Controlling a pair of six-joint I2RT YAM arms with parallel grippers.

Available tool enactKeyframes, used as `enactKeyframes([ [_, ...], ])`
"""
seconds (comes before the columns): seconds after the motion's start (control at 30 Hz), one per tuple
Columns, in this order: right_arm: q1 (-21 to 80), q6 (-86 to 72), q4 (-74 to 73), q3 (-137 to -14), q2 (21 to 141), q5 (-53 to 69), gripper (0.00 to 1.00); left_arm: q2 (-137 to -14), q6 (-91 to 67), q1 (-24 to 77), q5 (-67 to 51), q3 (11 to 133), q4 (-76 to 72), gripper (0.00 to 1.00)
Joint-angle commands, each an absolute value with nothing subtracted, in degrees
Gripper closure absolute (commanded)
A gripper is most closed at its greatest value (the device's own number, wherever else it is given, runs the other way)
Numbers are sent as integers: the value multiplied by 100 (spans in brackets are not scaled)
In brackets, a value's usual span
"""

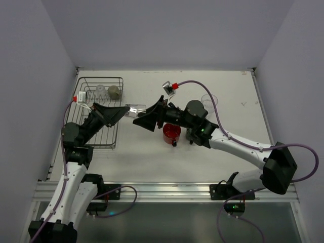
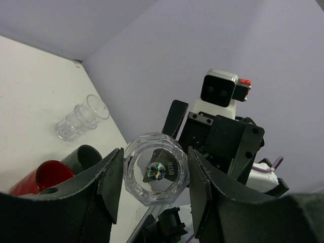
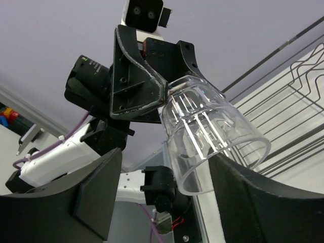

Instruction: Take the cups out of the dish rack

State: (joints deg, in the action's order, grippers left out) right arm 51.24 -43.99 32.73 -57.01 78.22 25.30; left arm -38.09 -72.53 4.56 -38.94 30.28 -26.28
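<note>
Left fingers point(image 2: 109, 177) clamp clear tumbler point(image 2: 156, 169) near base; right fingers point(image 3: 96, 187) open astride rim. Probably light, stiff, slick: grab mid-wall squarely.

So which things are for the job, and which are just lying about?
For the job: dark wire dish rack; clear tumbler in the left gripper; greyish-tan cup; red handled mug; dark mug; other clear tumblers.
Just there: purple cables; white table.
</note>
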Motion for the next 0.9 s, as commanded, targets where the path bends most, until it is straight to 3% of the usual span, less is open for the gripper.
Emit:
enactKeyframes([
  [0.0, 5133, -4544, 3849, -5968, 7840, 2663, 29, -3709, -7734, 492, -4359, 3058, -2962, 93],
  [0.1, 5133, -4561, 3990, -6020, 7927, 2768, 51, -3709, -7717, 501, -4359, 3050, -2944, 90],
  [0.13, 5124, -4640, 4182, -6003, 7980, 2769, 67, -3700, -7717, 510, -4351, 3032, -2910, 89],
  [0.17, 5124, -4684, 4279, -5942, 7998, 2751, 76, -3691, -7717, 510, -4351, 3015, -2909, 86],
  [0.23, 5107, -4798, 4420, -5880, 8033, 2725, 98, -3665, -7682, 519, -4342, 2971, -2848, 64],
  [0.27, 5098, -4816, 4438, -5793, 8033, 2672, 100, -3656, -7595, 519, -4342, 2971, -2813, 44],
  [0.37, 5089, -4825, 4430, -5538, 7928, 2584, 100, -3665, -7227, 519, -4298, 3102, -2383, 17],
  [0.47, 5063, -4764, 4412, -5213, 7718, 2540, 100, -3709, -6683, 519, -4114, 3269, -1724, 4],
  [0.7, 5054, -4097, 3386, -4764, 7147, 2435, 100, -4007, -5547, 510, -3727, 3928, -389, 0],
  [0.87, 5054, -3281, 1316, -4790, 6856, 2285, 100, -4332, -4423, 510, -2947, 4411, 779, 0],
])
